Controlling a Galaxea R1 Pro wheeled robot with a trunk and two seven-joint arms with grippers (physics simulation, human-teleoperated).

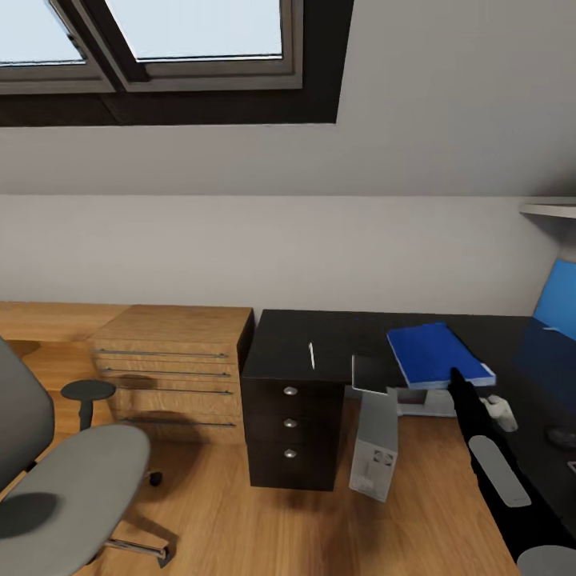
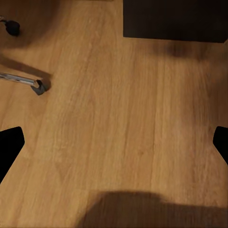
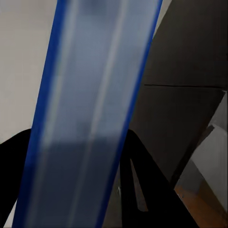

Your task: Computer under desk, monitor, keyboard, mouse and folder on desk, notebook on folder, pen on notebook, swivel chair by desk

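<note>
Right end effector (image 1: 462, 382) is clamped on the blue folder (image 1: 436, 354), which I hold above the bench (image 1: 320, 336), its long axis running away toward the wall, just beside the grey notebook (image 1: 372, 373) and right of the pen (image 1: 311, 355), while my left end effector (image 2: 114, 142) hangs with fingers apart over the floor (image 2: 114, 118).
</note>
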